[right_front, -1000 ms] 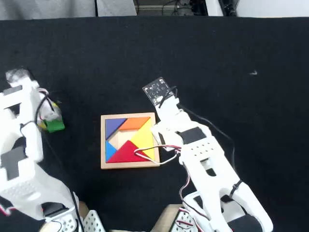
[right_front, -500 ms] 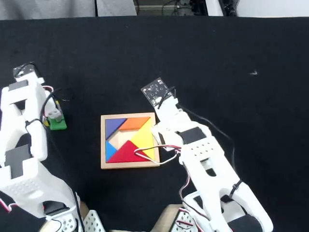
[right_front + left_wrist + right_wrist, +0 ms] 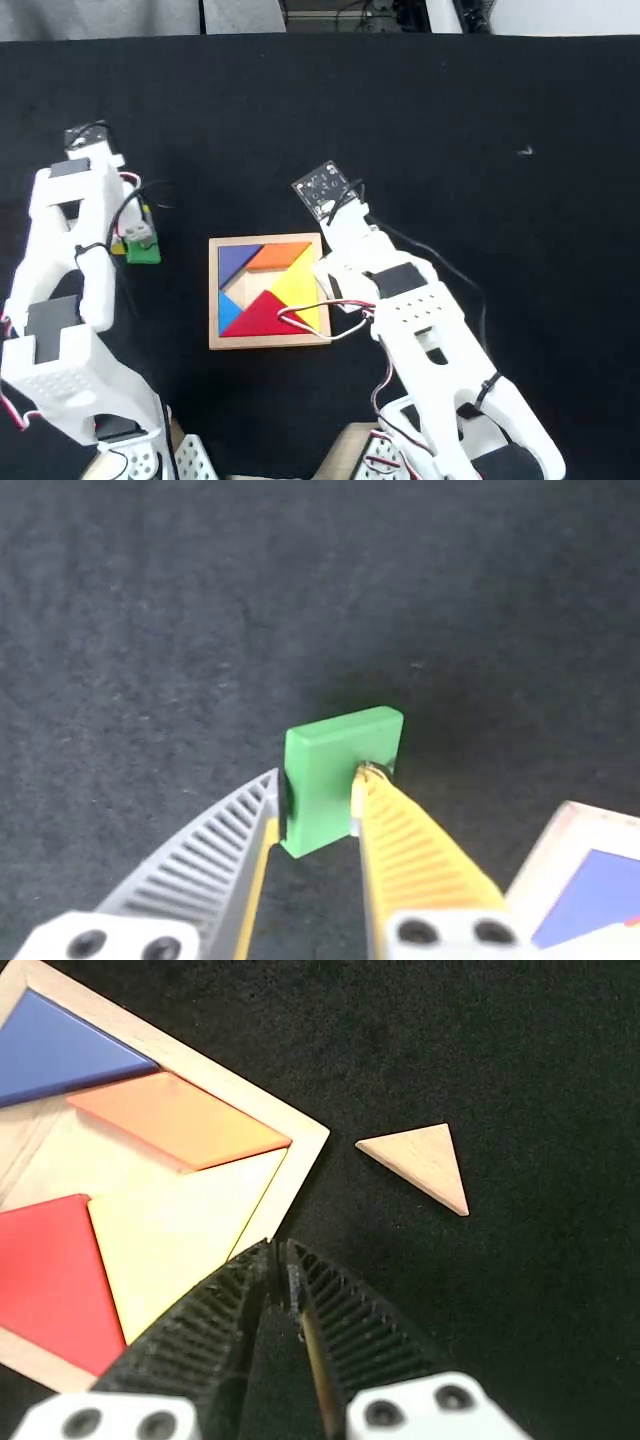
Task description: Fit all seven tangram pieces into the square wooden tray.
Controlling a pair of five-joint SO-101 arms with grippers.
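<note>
The square wooden tray [image 3: 214, 296] lies mid-table and holds a dark blue triangle [image 3: 234, 260], an orange parallelogram [image 3: 277, 256], a yellow triangle [image 3: 296, 288], a red triangle [image 3: 262, 318] and a small light blue triangle [image 3: 227, 312]. Its centre shows bare wood. Left of the tray, my left gripper [image 3: 322, 780] is shut on a green square [image 3: 335, 770], also seen from above [image 3: 143, 251]. My right gripper [image 3: 283, 1250] is shut on nothing, just outside the tray's edge [image 3: 300, 1175]. A plain wooden triangle [image 3: 420, 1160] lies on the cloth beside that edge.
Black cloth covers the table. The right arm's body [image 3: 400, 300] hangs over the tray's right side. A tray corner [image 3: 565, 845] shows close to the green square in the left wrist view. Open cloth lies behind the tray and far right.
My left gripper has carried the green square to the right, closer to the tray. The right arm and the pieces in the tray have stayed put.
</note>
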